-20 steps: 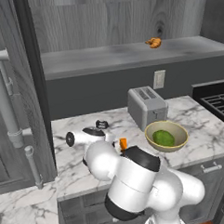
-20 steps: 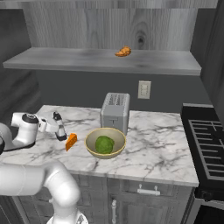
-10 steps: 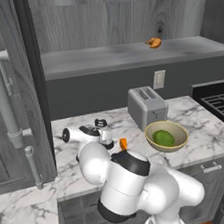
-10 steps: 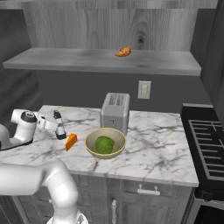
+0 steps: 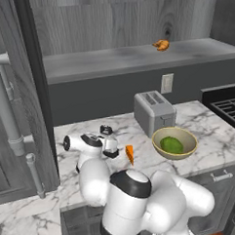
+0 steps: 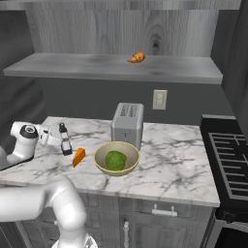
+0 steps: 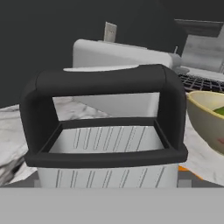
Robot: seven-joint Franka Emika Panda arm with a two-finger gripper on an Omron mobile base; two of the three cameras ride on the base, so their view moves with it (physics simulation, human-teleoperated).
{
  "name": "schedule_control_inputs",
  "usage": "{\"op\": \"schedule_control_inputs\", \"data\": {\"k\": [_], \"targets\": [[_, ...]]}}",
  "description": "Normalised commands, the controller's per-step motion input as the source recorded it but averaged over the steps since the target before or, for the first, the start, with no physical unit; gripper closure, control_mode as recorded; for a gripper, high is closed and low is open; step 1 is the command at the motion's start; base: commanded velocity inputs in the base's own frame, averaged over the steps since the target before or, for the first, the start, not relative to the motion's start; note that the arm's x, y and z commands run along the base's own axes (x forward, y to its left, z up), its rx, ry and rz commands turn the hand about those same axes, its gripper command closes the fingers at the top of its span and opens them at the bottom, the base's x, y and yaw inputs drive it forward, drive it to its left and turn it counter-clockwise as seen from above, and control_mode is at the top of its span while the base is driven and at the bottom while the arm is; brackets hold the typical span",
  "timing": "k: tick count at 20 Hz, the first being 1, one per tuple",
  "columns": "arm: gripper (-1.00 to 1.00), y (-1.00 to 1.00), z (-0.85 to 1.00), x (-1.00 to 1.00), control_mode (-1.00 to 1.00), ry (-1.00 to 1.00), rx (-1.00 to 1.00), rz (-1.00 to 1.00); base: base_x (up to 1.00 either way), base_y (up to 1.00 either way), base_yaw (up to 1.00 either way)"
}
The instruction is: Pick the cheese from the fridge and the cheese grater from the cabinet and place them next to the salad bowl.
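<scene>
Progress: bright orange cheese wedge (image 6: 79, 157) on marble counter (image 6: 174, 169), just beside round tan salad bowl (image 6: 116, 159) with green contents; small metal box grater (image 6: 64, 140) upright near wedge, bowl beyond it. Both placements judged done.
Remaining: pull arm clear (a judgement).
Gripper (image 5: 109, 141): jaws spread wide, holding nothing, close behind grater.
Grater appearance: black loop handle, silver ribbed faces in hand view (image 7: 105, 131); silver toaster (image 5: 154, 112) behind.
</scene>
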Motion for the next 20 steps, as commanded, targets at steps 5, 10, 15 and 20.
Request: {"op": "schedule_control_inputs", "data": {"k": [5, 10, 15, 20], "targets": [[1.0, -0.25, -0.4, -0.13, -1.0, 0.0, 0.0, -0.02, 0.0, 0.0, 0.0], [1.0, -0.25, -0.42, -0.27, -1.0, -0.02, 0.0, 0.0, 0.0, 0.0, 0.0], [1.0, -0.23, -0.45, -0.39, -1.0, -0.04, 0.0, -0.05, 0.0, 0.0, 0.0], [1.0, -0.26, -0.38, -0.33, -1.0, -0.02, 0.01, -0.09, 0.0, 0.0, 0.0]]}}
